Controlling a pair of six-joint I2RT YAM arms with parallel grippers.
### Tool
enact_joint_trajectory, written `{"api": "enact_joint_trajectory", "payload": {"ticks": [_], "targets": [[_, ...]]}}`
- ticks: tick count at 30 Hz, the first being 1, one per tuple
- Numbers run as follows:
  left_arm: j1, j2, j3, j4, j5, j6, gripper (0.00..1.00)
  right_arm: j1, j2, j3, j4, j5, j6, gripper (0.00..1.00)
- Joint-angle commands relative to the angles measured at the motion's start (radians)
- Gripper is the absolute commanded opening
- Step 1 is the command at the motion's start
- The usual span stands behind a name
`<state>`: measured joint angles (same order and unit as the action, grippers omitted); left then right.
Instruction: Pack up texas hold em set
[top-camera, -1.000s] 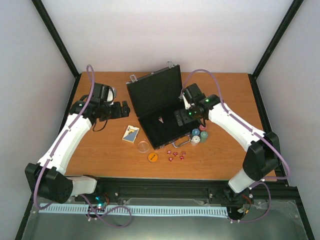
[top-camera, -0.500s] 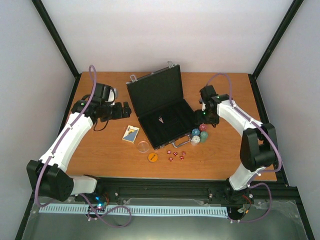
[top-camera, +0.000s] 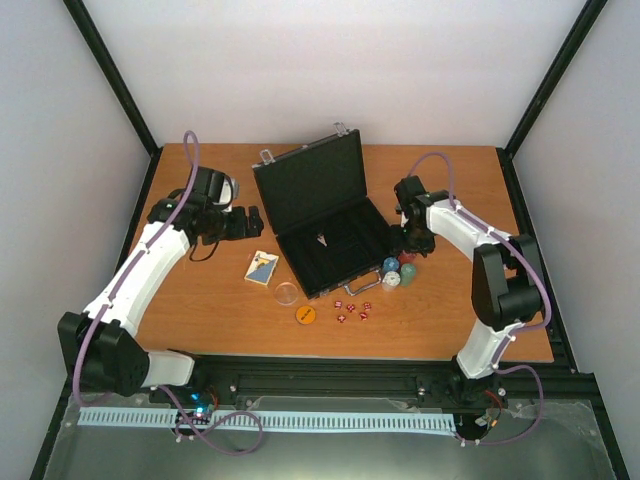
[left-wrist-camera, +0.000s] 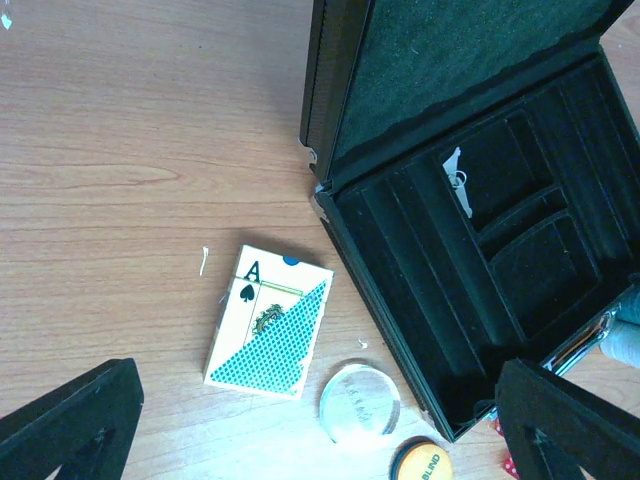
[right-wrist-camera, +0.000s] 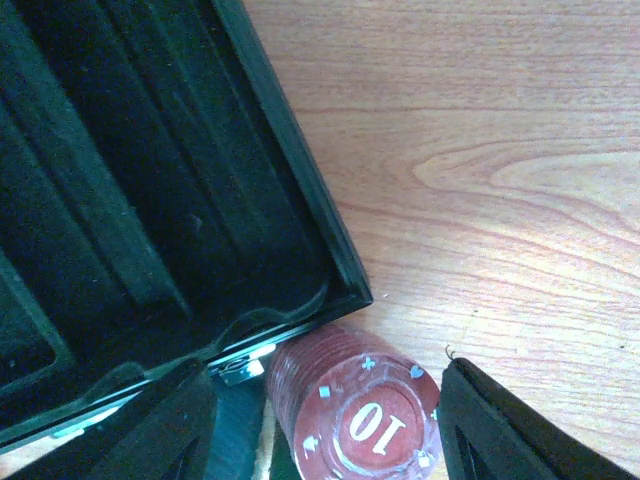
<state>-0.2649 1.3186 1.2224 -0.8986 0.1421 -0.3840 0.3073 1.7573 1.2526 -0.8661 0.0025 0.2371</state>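
The black briefcase (top-camera: 318, 212) lies open mid-table, its lid standing up behind the tray. In the right wrist view my right gripper (right-wrist-camera: 328, 425) is open and straddles the red chip stack (right-wrist-camera: 362, 405) by the case's front corner (right-wrist-camera: 340, 285); the right finger (right-wrist-camera: 505, 435) is at the stack's edge and the left one stands off it. The other chip stacks (top-camera: 394, 273) stand right beside it. My left gripper (top-camera: 256, 219) hangs open left of the case, above the card box (left-wrist-camera: 268, 335), clear disc (left-wrist-camera: 360, 402) and orange disc (left-wrist-camera: 420, 463). Red dice (top-camera: 352, 311) lie in front of the case.
A small silver item (left-wrist-camera: 458, 182) lies in one compartment of the case's black foam tray (left-wrist-camera: 500, 260). Bare wooden table (top-camera: 200, 300) stretches to the left and right of the set. Black frame posts (top-camera: 110, 70) rise at the back corners.
My right arm has swung from over the case out to its right front corner and come down around the red chip stack, its jaws narrowing. The left arm has barely shifted.
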Motion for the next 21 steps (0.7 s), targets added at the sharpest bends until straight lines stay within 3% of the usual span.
{"api": "enact_joint_trajectory", "payload": {"ticks": [1,14,21], "targets": [[-0.004,0.018,0.020,0.006,0.002,0.021,1.00,-0.004,0.029,-0.008,0.007,0.032,0.005,0.61],[-0.004,0.044,0.036,0.000,0.004,0.027,1.00,-0.014,0.040,-0.040,0.018,0.103,-0.007,0.61],[-0.004,0.058,0.042,0.006,0.008,0.025,1.00,-0.031,0.039,-0.046,0.017,0.134,-0.009,0.72]]}}
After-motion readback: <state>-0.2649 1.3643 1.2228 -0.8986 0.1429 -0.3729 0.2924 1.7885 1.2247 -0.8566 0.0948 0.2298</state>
